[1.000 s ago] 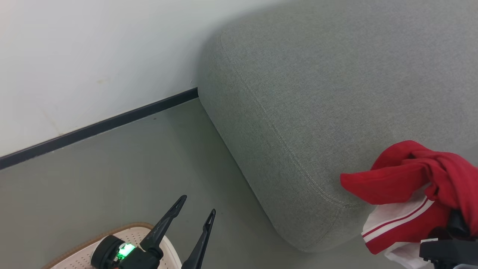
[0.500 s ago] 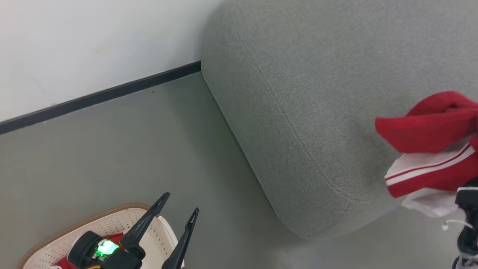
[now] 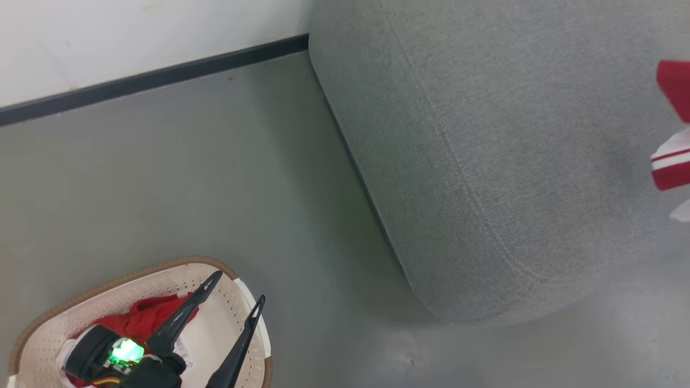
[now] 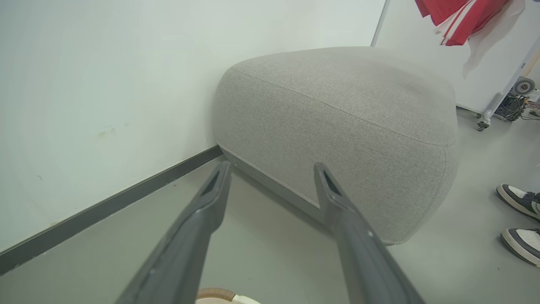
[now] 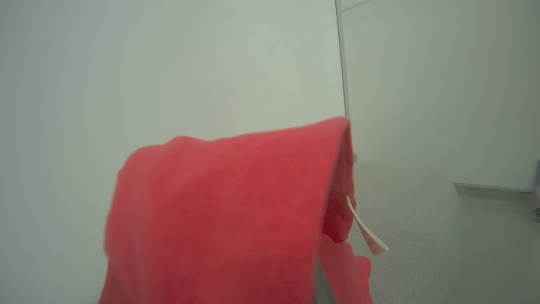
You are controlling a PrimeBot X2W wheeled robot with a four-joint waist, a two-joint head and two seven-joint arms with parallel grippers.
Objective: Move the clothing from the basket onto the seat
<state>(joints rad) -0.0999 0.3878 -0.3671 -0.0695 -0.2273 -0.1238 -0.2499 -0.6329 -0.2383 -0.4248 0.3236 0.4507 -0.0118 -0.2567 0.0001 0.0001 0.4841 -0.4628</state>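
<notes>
Your left claw [image 3: 240,285] stands wide open with nothing in it. Its two dark fingers are spread apart and hover over the right-hand end of the basket [image 3: 59,326]. In its own wrist view the claw [image 4: 271,165] points toward the near side of the seat [image 4: 337,105], with bare floor between the fingertips and the cushion.

The basket sits on the floor [image 3: 188,178], well apart from the seat [image 3: 485,134] and out from the wall [image 3: 135,32] and its dark baseboard [image 3: 161,75]. Some red clothing [image 3: 145,318] lies in the bottom of it, partly hidden behind the left wrist.

Your right claw is closed tight on the red garment [image 5: 219,219]. The fabric drapes right across the wrist camera and hides the fingers themselves, and a small white label [image 5: 366,231] dangles off the cloth's right edge.

From the head you catch only a strip of that red garment [image 3: 674,86] at the right border, over the seat's top. The left wrist view shows it better: the garment [image 4: 455,17] hangs in the air above the far end of the seat, clear of the cushion, its red-and-white striped trim [image 4: 457,25] and a white panel trailing below it.

The seat's top is bare grey fabric, and one end of it is pushed up against the wall. A person's two shoes [image 4: 521,200] stand on the floor past the seat's right-hand end.
</notes>
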